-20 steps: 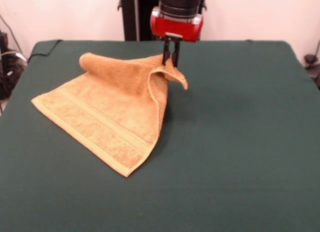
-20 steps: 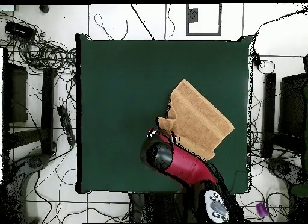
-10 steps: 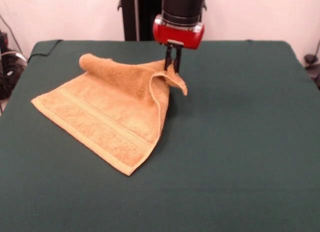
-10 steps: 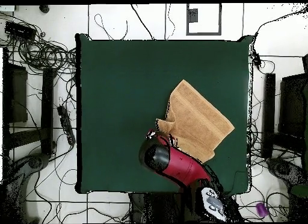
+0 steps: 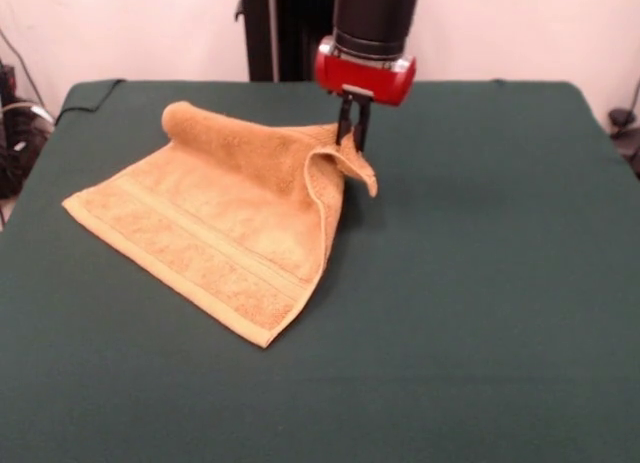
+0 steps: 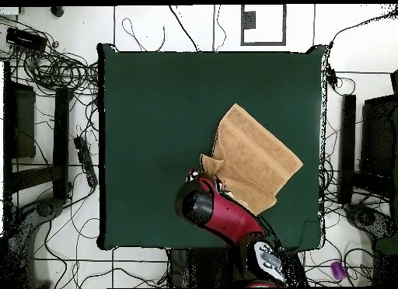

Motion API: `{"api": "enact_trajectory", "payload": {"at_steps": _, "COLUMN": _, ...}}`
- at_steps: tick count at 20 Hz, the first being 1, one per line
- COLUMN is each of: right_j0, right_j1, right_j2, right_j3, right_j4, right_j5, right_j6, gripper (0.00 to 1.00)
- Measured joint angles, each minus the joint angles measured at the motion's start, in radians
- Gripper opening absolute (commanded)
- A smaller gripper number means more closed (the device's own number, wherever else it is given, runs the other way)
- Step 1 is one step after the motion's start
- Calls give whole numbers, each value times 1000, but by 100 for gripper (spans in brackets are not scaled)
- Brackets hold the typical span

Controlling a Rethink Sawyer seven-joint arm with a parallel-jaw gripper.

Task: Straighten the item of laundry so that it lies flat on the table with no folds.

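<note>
Gripper (image 5: 353, 135) shifted right; towel (image 5: 220, 228) corner lifted.

Nubby terry towel (image 5: 215, 223); seemingly matt cloth table (image 5: 480, 283).

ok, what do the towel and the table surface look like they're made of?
Towel: looks like cotton terry, matte orange-tan, with a nubby pile, flatter woven bands near one edge and a hemmed border; it drapes softly where the end effector pinches it. Table: a dark green cloth cover, matte and smooth, probably felt or similar; what lies underneath is hidden.
</note>
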Motion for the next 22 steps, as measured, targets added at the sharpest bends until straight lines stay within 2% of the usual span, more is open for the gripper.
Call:
{"api": "enact_trajectory", "payload": {"at_steps": 10, "right_j0": 32, "right_j1": -7, "right_j2": 0, "right_j3": 30, "right_j4": 27, "right_j5": 0, "right_j6": 79, "gripper": 0}}
{"api": "enact_trajectory", "payload": {"at_steps": 22, "right_j0": 61, "right_j1": -8, "right_j2": 0, "right_j3": 41, "right_j4": 59, "right_j5": 0, "right_j6": 81, "gripper": 0}}
